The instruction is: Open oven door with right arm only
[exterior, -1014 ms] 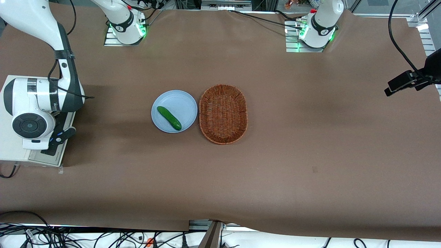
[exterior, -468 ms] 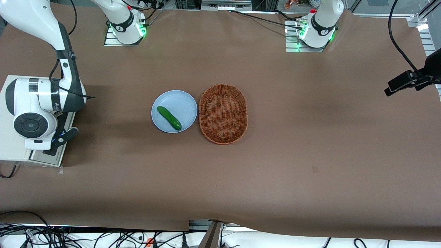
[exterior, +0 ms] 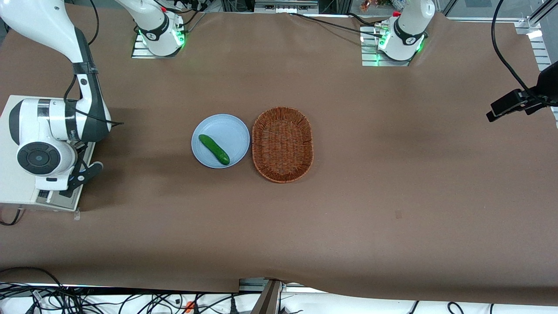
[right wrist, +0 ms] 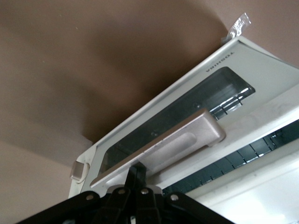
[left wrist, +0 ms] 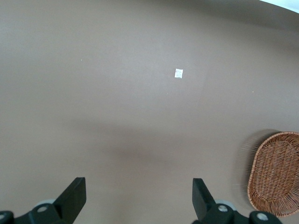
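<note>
Gripper [right wrist: 135, 179] on the right arm [exterior: 52, 126] is shut at the silver handle [right wrist: 182, 140]; the oven door [right wrist: 154, 126] is partly open, so next pull it farther down

Even overhead light washes the brown counter [exterior: 348, 218], leaving soft, blurry shadows beside the right arm [exterior: 48, 131] and faint darker bands across the cloth. Close up, the claw [right wrist: 135, 189] is a black, out-of-focus silhouette, and the oven door [right wrist: 177, 126] glass catches pale reflections.
</note>
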`<action>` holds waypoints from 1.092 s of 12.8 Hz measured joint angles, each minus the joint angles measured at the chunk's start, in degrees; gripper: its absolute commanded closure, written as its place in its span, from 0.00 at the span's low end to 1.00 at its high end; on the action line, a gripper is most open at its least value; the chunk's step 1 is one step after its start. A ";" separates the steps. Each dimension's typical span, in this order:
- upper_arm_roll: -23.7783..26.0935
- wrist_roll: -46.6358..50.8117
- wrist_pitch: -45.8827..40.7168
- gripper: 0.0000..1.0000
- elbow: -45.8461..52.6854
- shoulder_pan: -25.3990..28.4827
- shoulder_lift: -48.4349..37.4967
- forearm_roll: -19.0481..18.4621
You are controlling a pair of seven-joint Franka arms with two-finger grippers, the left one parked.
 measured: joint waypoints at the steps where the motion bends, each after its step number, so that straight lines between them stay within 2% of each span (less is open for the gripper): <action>1: 0.02 0.11 0.30 1.00 -0.11 0.13 0.00 0.50; 8: 1.30 2.62 3.81 1.00 -0.76 0.63 1.36 8.19; 14: 2.36 4.13 10.84 1.00 -1.26 1.09 7.03 14.88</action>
